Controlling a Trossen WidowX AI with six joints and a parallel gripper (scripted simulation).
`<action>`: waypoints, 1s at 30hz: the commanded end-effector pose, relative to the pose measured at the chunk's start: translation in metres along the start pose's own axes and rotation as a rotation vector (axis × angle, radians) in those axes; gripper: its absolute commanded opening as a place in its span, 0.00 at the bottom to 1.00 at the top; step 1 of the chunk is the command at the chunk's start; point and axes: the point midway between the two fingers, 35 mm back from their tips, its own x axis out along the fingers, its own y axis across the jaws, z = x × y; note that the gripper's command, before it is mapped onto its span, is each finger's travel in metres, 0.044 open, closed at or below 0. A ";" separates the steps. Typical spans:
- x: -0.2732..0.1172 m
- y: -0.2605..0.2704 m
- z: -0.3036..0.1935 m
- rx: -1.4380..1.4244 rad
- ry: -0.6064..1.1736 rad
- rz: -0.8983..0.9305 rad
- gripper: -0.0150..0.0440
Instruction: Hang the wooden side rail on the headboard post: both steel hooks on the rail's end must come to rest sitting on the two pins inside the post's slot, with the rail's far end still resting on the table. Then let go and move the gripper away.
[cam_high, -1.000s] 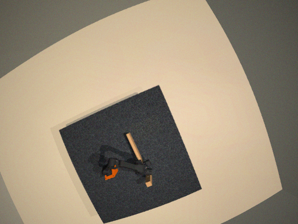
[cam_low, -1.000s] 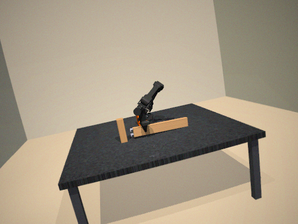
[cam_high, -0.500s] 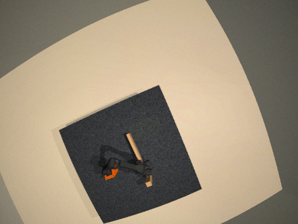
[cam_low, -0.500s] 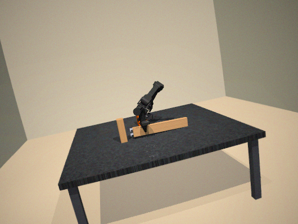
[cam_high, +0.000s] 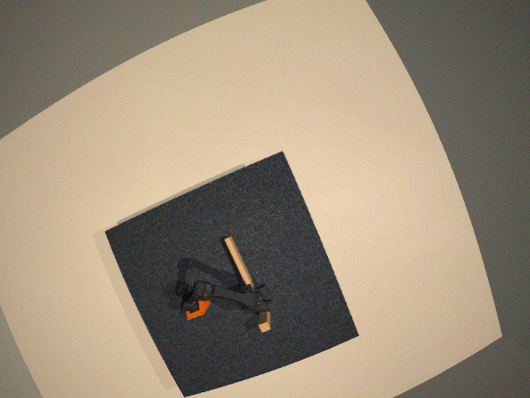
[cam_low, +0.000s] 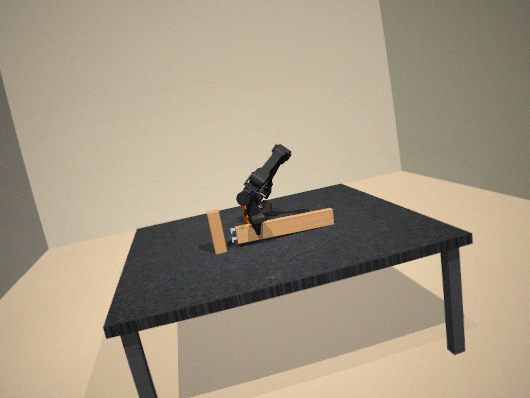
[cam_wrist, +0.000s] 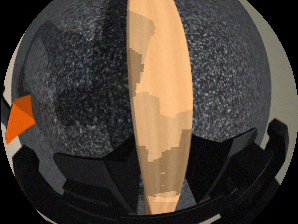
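Observation:
The wooden side rail (cam_high: 238, 261) (cam_low: 300, 221) (cam_wrist: 165, 75) stands on its narrow edge, its hooked end toward the post. My gripper (cam_high: 260, 299) (cam_low: 258, 229) (cam_wrist: 155, 134) is shut on the rail near that end, one finger on each side. Two pale steel hooks, an upper one (cam_low: 233, 230) and a lower one (cam_low: 234, 240), stick out toward the headboard post (cam_high: 265, 326) (cam_low: 217, 232). A small gap shows between hooks and post in the exterior view. The post stands upright; its slot and pins are hidden. I cannot tell whether the rail's hooked end is slightly off the table.
The dark table (cam_high: 300, 280) (cam_low: 300, 265) carries everything. The arm's orange base part (cam_high: 199, 311) (cam_wrist: 21, 119) is beside the rail, on the side away from the exterior camera. The arm reaches over the rail from there. The table's front edge lies beyond the post in the top view.

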 end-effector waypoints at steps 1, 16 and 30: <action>-0.003 0.001 -0.004 0.000 0.006 -0.004 0.25; -0.002 0.001 -0.005 0.000 0.006 -0.004 0.25; -0.003 0.001 -0.007 0.000 0.006 -0.004 0.25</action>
